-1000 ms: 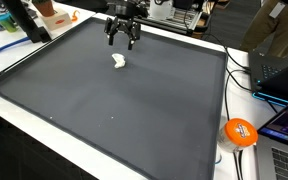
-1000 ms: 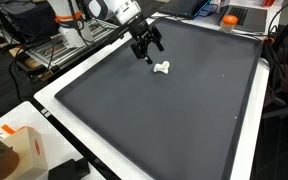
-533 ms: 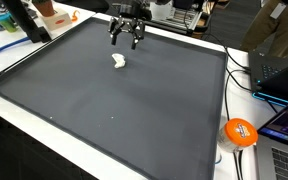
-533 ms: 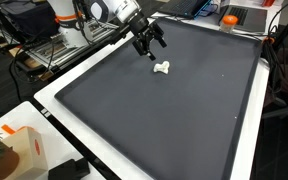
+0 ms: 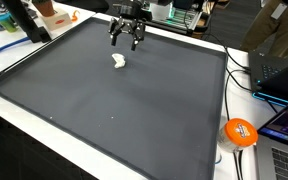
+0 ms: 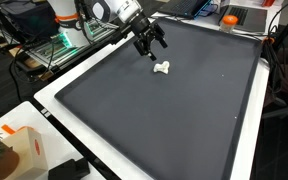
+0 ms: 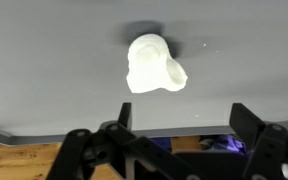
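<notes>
A small white lumpy object [image 5: 118, 61] [image 6: 162, 68] [image 7: 152, 63] lies on the dark grey mat [image 5: 124, 110] [image 6: 174, 110]. My gripper [image 5: 126, 40] [image 6: 150, 45] [image 7: 182, 118] hangs above the mat, a little beyond the white object toward the mat's far edge, and stands open. Nothing is between its fingers. In the wrist view the white object lies ahead of the open jaws, apart from them.
A jar with an orange lid [image 5: 240, 132] rests off the mat beside laptops and cables [image 5: 279, 100]. A cardboard box [image 6: 24, 150] and plant stand near a mat corner. Clutter and a pale box [image 5: 52, 15] line the far table edge.
The gripper rose and moved slightly toward the laptops' side of the mat, then held still. The white object has not moved.
</notes>
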### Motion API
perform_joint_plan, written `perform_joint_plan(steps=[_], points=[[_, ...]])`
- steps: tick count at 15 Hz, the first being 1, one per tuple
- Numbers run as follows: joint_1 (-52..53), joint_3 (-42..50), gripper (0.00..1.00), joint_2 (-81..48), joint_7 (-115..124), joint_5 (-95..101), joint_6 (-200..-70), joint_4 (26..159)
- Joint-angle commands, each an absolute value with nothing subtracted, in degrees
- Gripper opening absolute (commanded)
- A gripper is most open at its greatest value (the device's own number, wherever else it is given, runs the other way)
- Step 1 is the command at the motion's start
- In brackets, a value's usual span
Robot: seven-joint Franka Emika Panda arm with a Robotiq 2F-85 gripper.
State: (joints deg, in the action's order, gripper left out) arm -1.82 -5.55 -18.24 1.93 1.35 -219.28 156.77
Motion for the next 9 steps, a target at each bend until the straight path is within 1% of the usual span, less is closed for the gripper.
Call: perform_joint_plan(steps=[1,9], points=[[0.0,-4.2,1.00,-19.5,2.0,-0.1,-221.6,156.0],[4.4,-3.3,1.00,-21.9,0.0,-6.3,-224.8,155.0]])
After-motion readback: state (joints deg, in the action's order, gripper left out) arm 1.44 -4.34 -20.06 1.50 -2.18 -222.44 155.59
